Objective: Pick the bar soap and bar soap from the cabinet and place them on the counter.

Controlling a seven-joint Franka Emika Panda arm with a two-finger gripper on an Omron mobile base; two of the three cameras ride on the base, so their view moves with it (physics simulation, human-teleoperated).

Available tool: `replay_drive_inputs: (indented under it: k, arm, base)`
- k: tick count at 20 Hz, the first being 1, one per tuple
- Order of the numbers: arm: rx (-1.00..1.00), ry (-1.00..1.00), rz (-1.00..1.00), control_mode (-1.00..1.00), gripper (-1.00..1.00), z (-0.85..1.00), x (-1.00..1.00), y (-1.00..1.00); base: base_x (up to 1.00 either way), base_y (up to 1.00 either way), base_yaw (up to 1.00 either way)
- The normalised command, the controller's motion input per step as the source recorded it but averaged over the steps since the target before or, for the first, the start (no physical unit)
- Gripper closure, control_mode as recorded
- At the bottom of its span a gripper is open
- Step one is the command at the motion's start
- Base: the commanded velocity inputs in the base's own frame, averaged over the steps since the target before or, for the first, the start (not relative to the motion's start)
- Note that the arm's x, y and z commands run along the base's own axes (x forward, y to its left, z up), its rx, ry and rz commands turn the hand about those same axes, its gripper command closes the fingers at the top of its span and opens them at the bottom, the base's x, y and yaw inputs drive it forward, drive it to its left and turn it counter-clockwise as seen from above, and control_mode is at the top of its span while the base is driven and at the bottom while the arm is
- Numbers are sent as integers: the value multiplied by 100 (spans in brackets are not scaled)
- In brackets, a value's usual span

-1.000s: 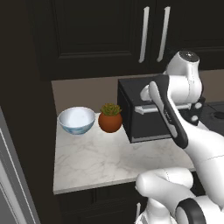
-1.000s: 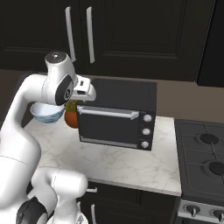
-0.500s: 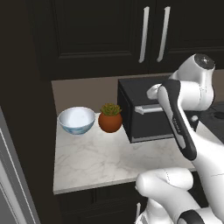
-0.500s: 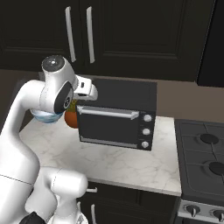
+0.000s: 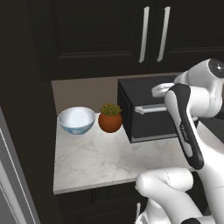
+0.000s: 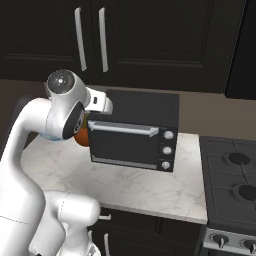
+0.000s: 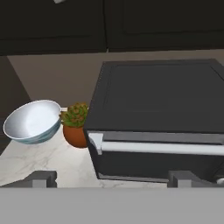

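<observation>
The dark upper cabinet (image 5: 105, 39) (image 6: 160, 45) (image 7: 153, 22) has its panelled doors shut, with two silver bar handles (image 5: 142, 35) (image 6: 80, 39) side by side. Both bar soaps are hidden. The marble counter (image 5: 100, 162) (image 6: 135, 182) (image 7: 48, 162) runs below it. My gripper (image 7: 113, 178) is open with nothing between its fingertips (image 7: 41, 177). It hovers above the counter in front of the toaster oven and well below the cabinet doors. The white hand (image 5: 161, 89) (image 6: 100, 102) sits level with the oven's top front edge.
A black toaster oven (image 5: 148, 113) (image 6: 135, 130) (image 7: 162, 113) stands on the counter. Left of it are a small potted plant (image 5: 110, 118) (image 7: 75, 124) and a pale bowl (image 5: 76, 120) (image 7: 33, 121). A stove (image 6: 232, 180) lies to the right.
The arm's upper joint has swung a little to the right in the left base view. The hand stays near the oven's top, and the gripper stays open.
</observation>
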Motion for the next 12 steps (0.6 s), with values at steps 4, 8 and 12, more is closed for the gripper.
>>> replay_drive_inputs:
  k: [4, 8, 12]
  arm:
    - [0, -12, 0, -100, -100, 16, -8, -1]
    - [0, -12, 0, -100, -100, 14, -10, 0]
    - [0, -13, 0, -100, -100, 16, -10, 0]
  base:
    - [0, 0, 0]
    - [0, 0, 0]
    - [0, 0, 0]
